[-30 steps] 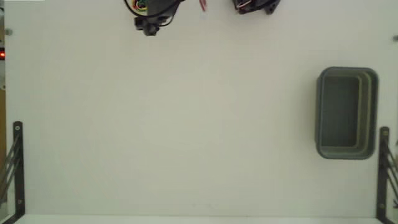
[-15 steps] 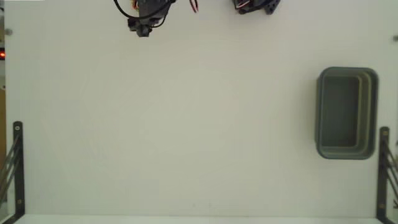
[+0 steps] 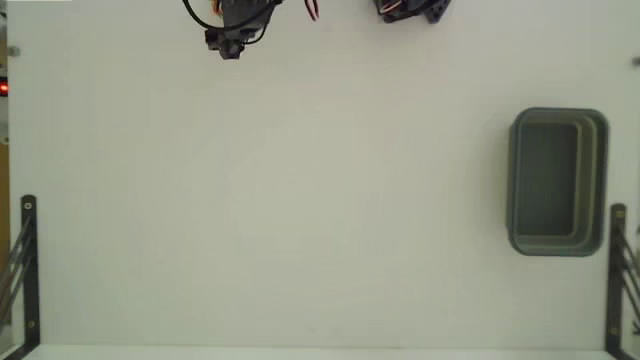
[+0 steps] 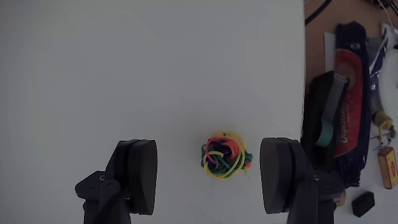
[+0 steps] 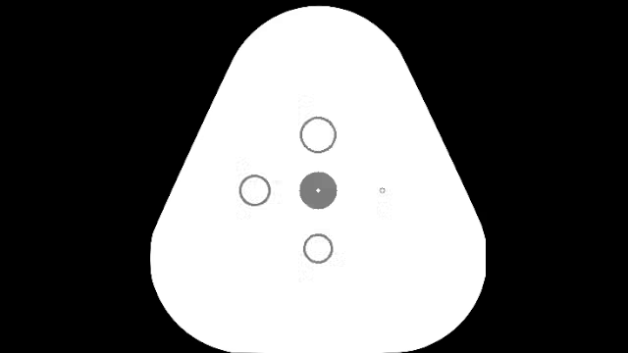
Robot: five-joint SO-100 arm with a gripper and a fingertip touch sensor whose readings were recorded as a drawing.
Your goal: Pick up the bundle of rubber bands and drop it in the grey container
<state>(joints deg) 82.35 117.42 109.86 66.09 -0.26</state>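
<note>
A plain white table (image 3: 300, 200) is filling nearly the whole fixed view, evenly lit, and the same white surface is taking up most of the wrist view. In the wrist view the gripper (image 4: 214, 171) is standing wide open, its two dark fingers (image 4: 138, 174) coming up from the bottom edge well apart, and it is holding nothing. The bundle of rubber bands (image 4: 226, 155) is lying on the table in the gap between the fingers, nearer the right-hand one but not touching either; it is showing as a small tangled clump of yellow, red, green and orange loops. To the right in this view the white surface is ending at a straight edge, and past it a brown surface is carrying clutter: a dark blue and red packet (image 4: 348, 93), a black block (image 4: 362, 203) and a small yellow and red box (image 4: 387, 167), too small to read further. In the fixed view only part of the arm (image 3: 232, 25) is showing, a dark body with coloured wires hanging at the top edge left of centre, with a second dark part (image 3: 410, 9) just to its right; the bundle is not visible there. The grey container (image 3: 557, 182) is sitting upright at the right side of the table, well apart from the arm, with nothing visible inside. Black metal brackets (image 3: 28, 270) are standing at the lower left and lower right edges.
</note>
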